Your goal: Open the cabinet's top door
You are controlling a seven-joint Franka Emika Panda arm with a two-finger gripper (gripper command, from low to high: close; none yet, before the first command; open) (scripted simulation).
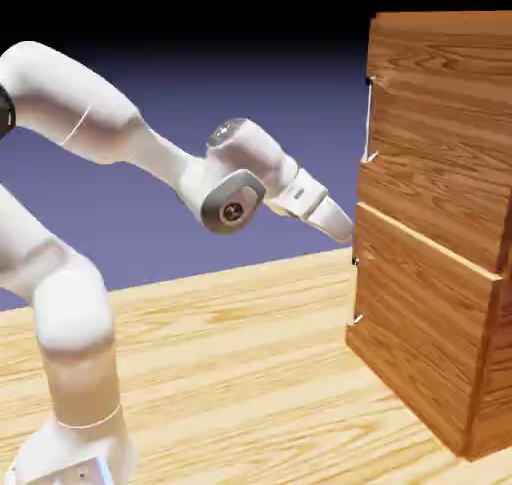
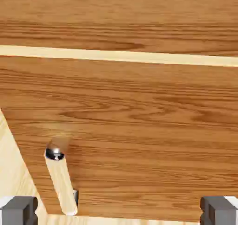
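Observation:
The cabinet [image 1: 440, 273] of reddish-brown wood stands at the exterior view's right. Its top door [image 1: 430, 143] carries a slim vertical silver handle [image 1: 369, 118] on its far edge. My gripper [image 1: 342, 225] hangs just short of the cabinet's front, below that handle, at about the level of the seam between the two doors. In the hand view wood fills the picture. A pale seam [image 2: 121, 56] crosses it, with the top door [image 2: 121, 15] above. My gripper [image 2: 119, 212] is open, its fingertips [image 2: 18, 210] far apart with nothing between them.
The lower door [image 1: 420, 333] has small metal handle mounts [image 1: 356, 319]. In the hand view its pale bar handle [image 2: 61, 184] with a shiny mount [image 2: 54, 153] shows at lower left. The light wooden table [image 1: 250, 373] carries the cabinet and my arm's base.

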